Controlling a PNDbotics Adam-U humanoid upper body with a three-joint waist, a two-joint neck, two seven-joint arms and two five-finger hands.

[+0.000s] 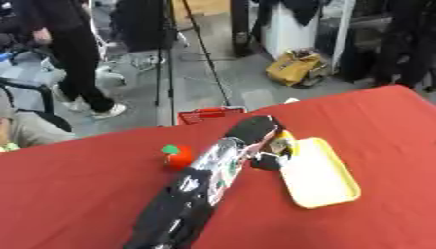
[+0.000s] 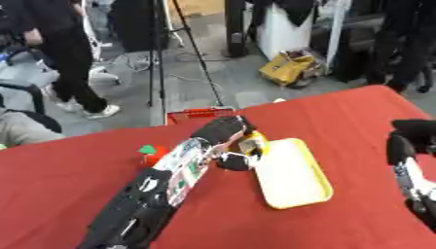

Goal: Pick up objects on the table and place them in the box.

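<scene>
Left eye view: left hand (image 1: 271, 154) reaches across red bench (image 1: 85, 194) to near edge of yellow tray (image 1: 319, 177), fingers curled on sth small + yellow there, can't tell what. Red tomato-like toy (image 1: 177, 156) sits beside forearm, prob next pick. Right hand (image 2: 407, 146) idles at right edge, fingers unclear; red basket (image 1: 208, 115) at bench's far edge looks like the box.

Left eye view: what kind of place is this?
Probably a lab or demo floor, not a home: a red-covered table, a tripod on bare grey flooring, and people standing around behind it.
</scene>
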